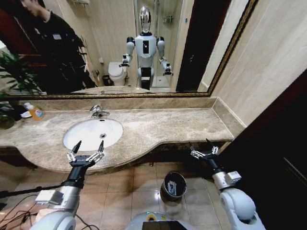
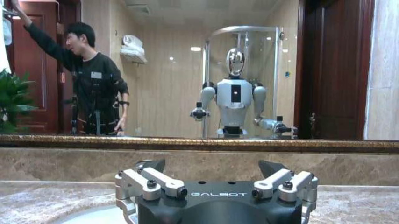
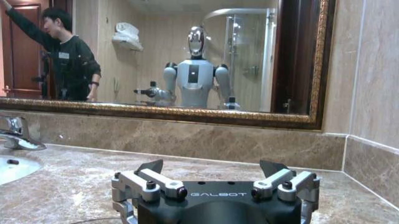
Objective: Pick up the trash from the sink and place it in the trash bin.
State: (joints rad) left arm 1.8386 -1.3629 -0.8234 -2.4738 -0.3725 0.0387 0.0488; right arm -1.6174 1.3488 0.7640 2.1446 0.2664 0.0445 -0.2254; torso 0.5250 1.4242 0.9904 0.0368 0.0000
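The white oval sink (image 1: 86,136) is sunk in the beige marble counter, with a chrome tap (image 1: 98,112) behind it. No trash is in view in the basin. The dark trash bin (image 1: 165,191) with its shiny rim stands on the tiled floor below the counter, and pale bits inside it are too small to tell. My left gripper (image 1: 89,144) hovers open at the sink's front rim, with nothing between its fingers. My right gripper (image 1: 200,144) is open and holds nothing at the counter's front edge, right of the bin. The sink's edge (image 3: 9,169) shows far off in the right wrist view.
An orange-liquid bottle (image 1: 34,111) and a green plant (image 1: 17,74) stand at the counter's far left. A gold-framed mirror (image 1: 144,48) runs behind the counter (image 1: 168,127). A tiled wall closes the right side. Cables lie on the floor at lower left.
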